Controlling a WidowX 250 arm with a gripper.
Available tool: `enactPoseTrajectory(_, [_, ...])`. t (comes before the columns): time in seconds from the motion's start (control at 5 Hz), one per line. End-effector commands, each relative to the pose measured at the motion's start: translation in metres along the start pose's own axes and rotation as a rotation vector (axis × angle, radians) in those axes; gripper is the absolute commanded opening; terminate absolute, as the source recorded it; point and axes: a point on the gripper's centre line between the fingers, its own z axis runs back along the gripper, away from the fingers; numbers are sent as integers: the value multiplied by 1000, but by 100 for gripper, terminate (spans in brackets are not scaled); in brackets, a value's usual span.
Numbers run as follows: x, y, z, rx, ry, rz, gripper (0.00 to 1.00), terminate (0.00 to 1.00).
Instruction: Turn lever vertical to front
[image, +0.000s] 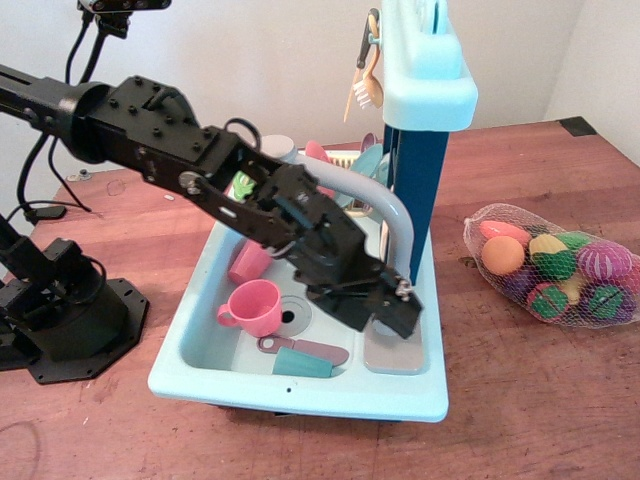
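— What's the setting?

— A reddish wooden desk (520, 400) against a white wall, with a light-blue toy sink (300, 385) near the front edge, towards the middle. A net bag of toy fruit (550, 265) lies by the right edge, and the arm's black base (65, 320) sits at the left edge.

— And the arm?

— Its gripper (385, 310) hangs low over the sink's right-hand side, above the grey panel (395, 352). I cannot tell whether its fingers are apart or together; the black housing hides them.

— Where's the lever?

— I can't pick it out. The arched grey spout (385, 215) shows, but the lever lies hidden behind the arm.

— Which step, then?

— Judging by the pose, it's working at the faucet's base. The next move calls for a push that swings the lever towards the desk's front edge.

— Anything else?

— A pink cup (255, 305) in the basin.
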Motion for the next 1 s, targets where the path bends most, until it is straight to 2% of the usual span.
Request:
enactPoseTrajectory(0.0, [-13,10,2,-6,4,21,100,0])
enactPoseTrajectory(0.2, [-25,20,-14,-17,40,29,100,0])
enactPoseTrajectory(0.4, [-36,31,-3,-3,64,36,100,0])
enactPoseTrajectory(0.6, [-50,45,47,57,50,31,100,0])
enactPoseTrajectory(0.8, [-63,53,80,86,44,35,100,0])
